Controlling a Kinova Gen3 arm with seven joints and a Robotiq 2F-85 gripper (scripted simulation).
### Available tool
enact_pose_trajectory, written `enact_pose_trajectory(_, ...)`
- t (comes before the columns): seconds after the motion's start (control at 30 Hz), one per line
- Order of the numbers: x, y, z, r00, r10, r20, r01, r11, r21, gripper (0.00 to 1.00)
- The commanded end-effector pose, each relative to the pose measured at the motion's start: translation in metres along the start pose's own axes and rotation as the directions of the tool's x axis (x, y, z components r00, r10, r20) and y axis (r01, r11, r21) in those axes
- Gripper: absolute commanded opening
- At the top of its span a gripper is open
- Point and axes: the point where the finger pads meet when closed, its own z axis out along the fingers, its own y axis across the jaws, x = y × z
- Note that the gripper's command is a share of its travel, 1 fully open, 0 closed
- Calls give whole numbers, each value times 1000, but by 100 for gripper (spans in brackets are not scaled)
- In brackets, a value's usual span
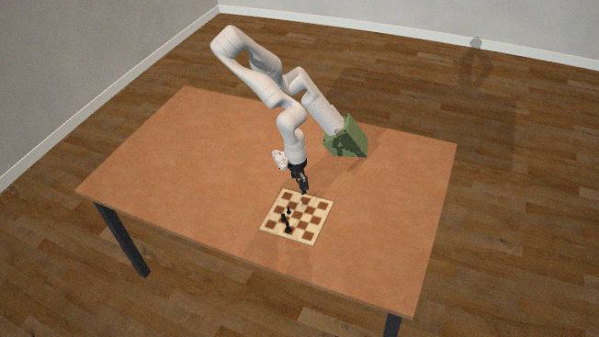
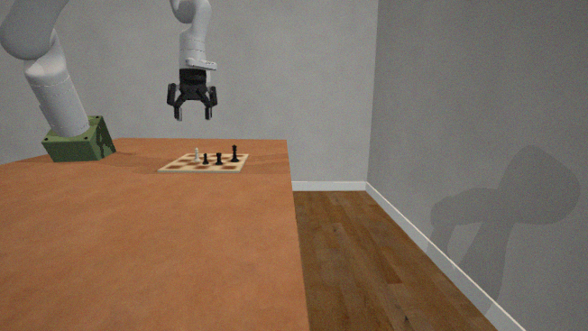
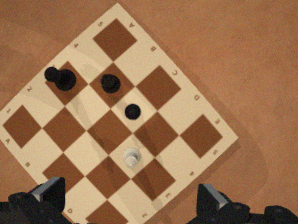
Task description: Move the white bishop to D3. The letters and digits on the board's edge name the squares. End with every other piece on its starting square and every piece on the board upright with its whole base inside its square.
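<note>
The small chessboard (image 1: 297,216) lies on the orange table near its front edge. The white bishop (image 3: 133,157) stands upright on a light square, also visible in the top view (image 1: 300,204) and the exterior view (image 2: 197,154). Three black pieces stand on the board: one (image 3: 133,111) a square diagonally away from the bishop, one (image 3: 109,83) further on, and a taller one (image 3: 61,78) beyond. My gripper (image 2: 193,114) is open and empty, well above the bishop's end of the board; its fingers frame the bottom of the wrist view.
The green robot base (image 1: 345,137) stands on the table behind the board. The table's edge (image 2: 290,216) runs close to the board's right side in the exterior view.
</note>
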Motion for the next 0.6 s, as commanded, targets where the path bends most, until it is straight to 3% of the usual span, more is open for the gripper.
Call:
enact_pose_trajectory(0.0,1,-3,-11,1000,2,-3,-2,1000,11,100)
enact_pose_trajectory(0.33,1,-2,-51,1000,2,-3,-2,1000,11,100)
enact_pose_trajectory(0.57,1,-2,-61,1000,2,-3,-2,1000,11,100)
